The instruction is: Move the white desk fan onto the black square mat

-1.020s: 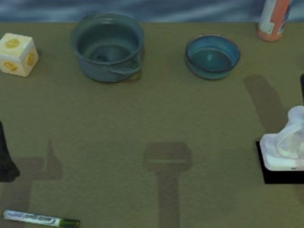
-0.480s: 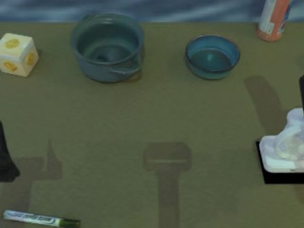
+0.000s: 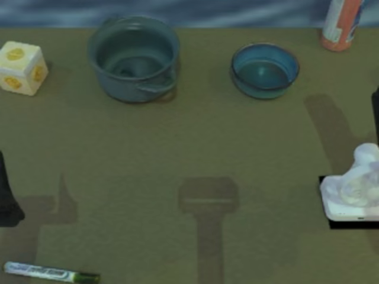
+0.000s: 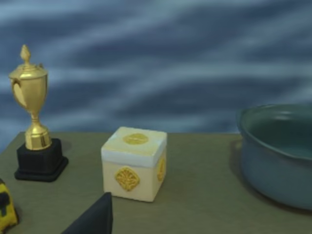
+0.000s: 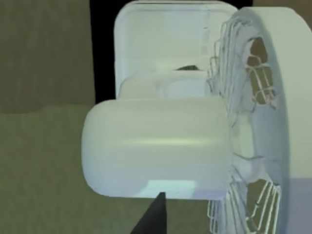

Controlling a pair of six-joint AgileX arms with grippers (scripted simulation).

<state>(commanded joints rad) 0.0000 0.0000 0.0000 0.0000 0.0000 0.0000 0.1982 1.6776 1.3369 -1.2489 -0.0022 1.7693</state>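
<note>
Right gripper (image 5: 155, 214) shows only as one dark fingertip poking into its wrist view, so I cannot tell whether it grips or has let go. Just beyond that fingertip sits the white desk fan (image 3: 354, 194), its chunky motor housing closest to me and the grilled head off to one side. Under the fan's square base lies the black square mat (image 3: 346, 223), with a black strip visible around the base's edges, so I judge the fan is set on the mat and the placing step is about done. What comes next, as I see it, is making sure my fingers are clear of the neck and lifting straight away without tipping the fan.

From above, the fan and mat are cut by the frame's right edge, and my right arm is nearly out of sight, so I cannot confirm that the base lies fully within the mat.

Left gripper (image 4: 92, 219) sits parked, far from the fan.
</note>
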